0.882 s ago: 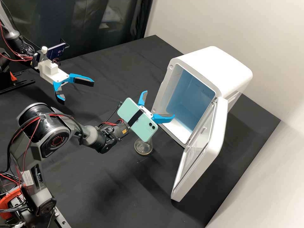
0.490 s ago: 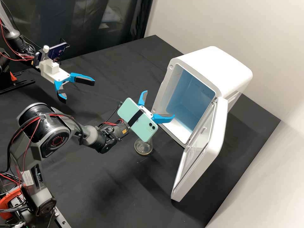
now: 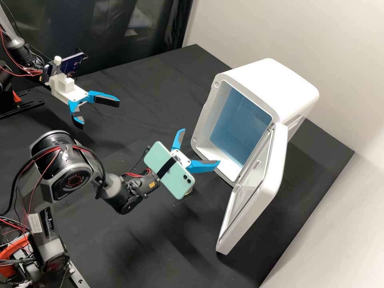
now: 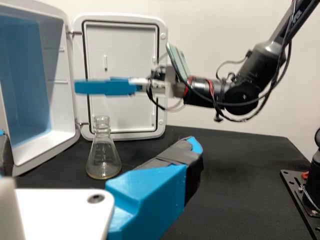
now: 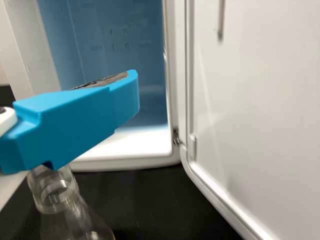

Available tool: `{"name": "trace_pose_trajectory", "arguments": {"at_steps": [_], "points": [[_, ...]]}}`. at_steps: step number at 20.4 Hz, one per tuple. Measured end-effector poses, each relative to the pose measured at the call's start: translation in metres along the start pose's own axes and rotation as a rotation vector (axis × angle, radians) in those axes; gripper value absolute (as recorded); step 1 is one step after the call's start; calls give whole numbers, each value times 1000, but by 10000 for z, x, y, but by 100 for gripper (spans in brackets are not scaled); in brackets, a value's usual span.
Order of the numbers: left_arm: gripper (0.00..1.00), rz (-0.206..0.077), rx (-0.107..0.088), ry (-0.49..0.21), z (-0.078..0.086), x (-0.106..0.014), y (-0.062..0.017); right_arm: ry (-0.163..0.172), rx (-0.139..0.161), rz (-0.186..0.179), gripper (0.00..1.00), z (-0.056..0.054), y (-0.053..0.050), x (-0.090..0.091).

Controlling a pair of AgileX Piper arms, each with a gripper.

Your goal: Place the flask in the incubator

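Note:
A clear conical flask (image 4: 103, 155) stands upright on the black bench just in front of the white incubator (image 3: 272, 84). The incubator's blue inside faces the arms and its door (image 3: 256, 188) hangs wide open. My right gripper (image 3: 196, 151) is open and hovers slightly above the flask's mouth, close to the incubator's opening. In the right wrist view the flask neck (image 5: 55, 200) sits below one blue finger (image 5: 75, 120). In the high view the arm's phone mount covers most of the flask. My left gripper (image 3: 96, 112) is open and holds nothing, far back at the left.
The open door (image 4: 125, 75) stands on the flask's far side as seen from the left wrist. A mint phone (image 3: 170, 170) is strapped to the right wrist. Bare black bench (image 3: 160, 88) lies between the two arms. A white wall runs behind the incubator.
The right arm has dropped lower, bringing its open gripper down toward the flask, so the phone now covers the flask in the high view. The left gripper has barely shifted.

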Motion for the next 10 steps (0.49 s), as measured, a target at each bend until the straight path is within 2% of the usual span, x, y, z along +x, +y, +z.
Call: {"name": "trace_pose_trajectory", "arguments": {"at_steps": [5, 7, 10], "points": [[100, 4, 4, 11, -5, -69, 3, -64, -6, -83, 100, 187, -84, -257], [100, 5, 4, 13, -2, -82, 1, -67, -14, -126, 100, 196, -134, -388], [100, 7, 5, 12, 4, -89, 5, -62, -22, -164, 100, 178, -183, -535]]}}
